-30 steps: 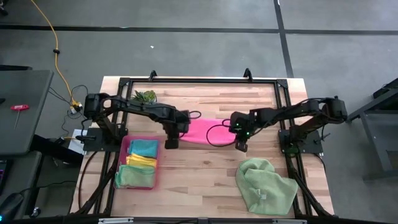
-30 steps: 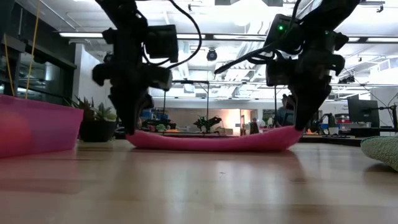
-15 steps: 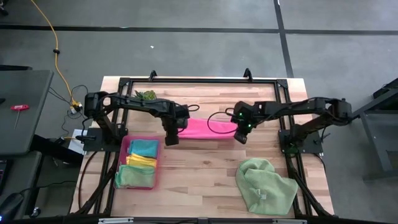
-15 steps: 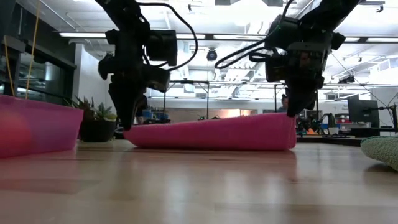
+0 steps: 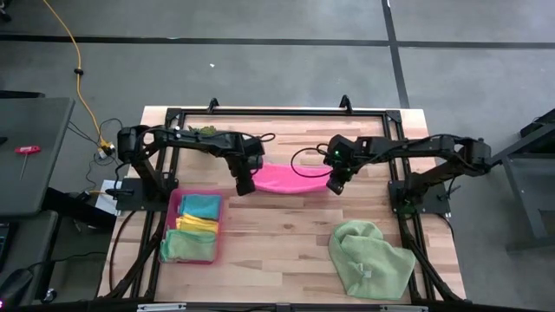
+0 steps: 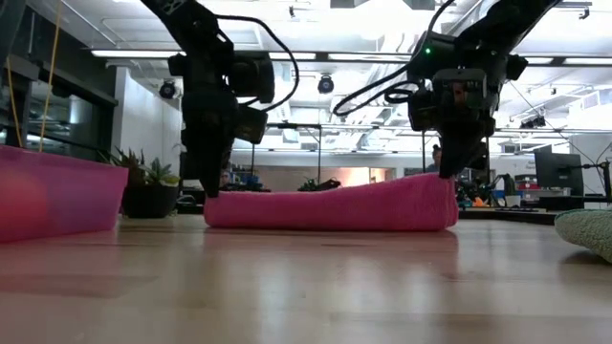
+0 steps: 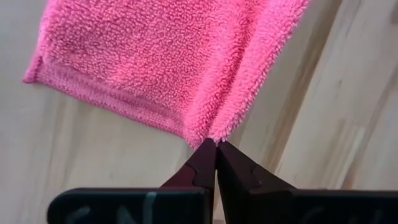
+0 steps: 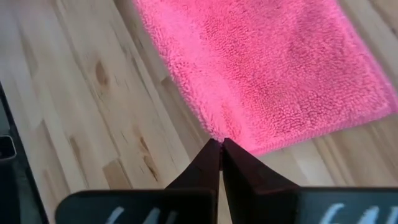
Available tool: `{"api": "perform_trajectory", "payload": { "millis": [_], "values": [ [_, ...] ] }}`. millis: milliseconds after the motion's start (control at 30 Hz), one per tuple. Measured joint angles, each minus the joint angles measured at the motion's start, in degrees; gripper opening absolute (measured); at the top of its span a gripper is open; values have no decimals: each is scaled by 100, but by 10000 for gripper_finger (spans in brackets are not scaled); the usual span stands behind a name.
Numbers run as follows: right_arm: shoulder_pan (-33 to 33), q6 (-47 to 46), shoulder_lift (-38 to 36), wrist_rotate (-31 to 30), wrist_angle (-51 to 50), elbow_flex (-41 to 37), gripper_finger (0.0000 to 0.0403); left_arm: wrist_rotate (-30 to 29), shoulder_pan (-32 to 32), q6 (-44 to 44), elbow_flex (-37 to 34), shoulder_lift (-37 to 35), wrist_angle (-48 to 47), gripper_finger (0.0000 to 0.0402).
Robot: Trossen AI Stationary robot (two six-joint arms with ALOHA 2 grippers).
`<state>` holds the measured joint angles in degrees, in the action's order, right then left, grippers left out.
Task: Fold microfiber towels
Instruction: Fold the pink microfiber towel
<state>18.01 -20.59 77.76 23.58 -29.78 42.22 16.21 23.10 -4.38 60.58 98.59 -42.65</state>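
You were folding the hot pink towel (image 5: pixel 290 179) near the surface's middle, both jaws clenched on its corners; next, lay them down evenly.

Two black jointed arms (image 5: pixel 195 141) trail looped cables (one green light).

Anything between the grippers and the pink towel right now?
Nothing visible. The left gripper and right gripper are each shut on a corner of the hot pink towel, one at each end.
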Motion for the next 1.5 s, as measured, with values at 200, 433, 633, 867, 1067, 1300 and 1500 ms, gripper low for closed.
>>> {"api": "perform_trajectory", "payload": {
  "millis": [200,433,633,867,1067,1300,1500],
  "values": [
    [261,-406,-72,-19,24,4,0,232,226,-57,0,-2,74,0],
    [340,-1085,-72,-408,-32,4,0,119,325,-292,2,-2,696,0],
    [340,-1366,-72,-423,-127,4,0,55,325,-400,2,-2,767,0],
    [479,-1587,-72,-613,-177,4,0,-258,325,-711,2,-2,761,0],
    [669,-1854,-72,-743,-172,4,0,-650,325,-920,2,-2,847,0],
    [724,-2070,-70,-1172,-169,4,0,-989,351,-1205,4,-2,1219,0],
    [724,-2189,-70,-1676,-190,4,0,-1500,349,-1431,4,-2,1253,0]
  ]
}}
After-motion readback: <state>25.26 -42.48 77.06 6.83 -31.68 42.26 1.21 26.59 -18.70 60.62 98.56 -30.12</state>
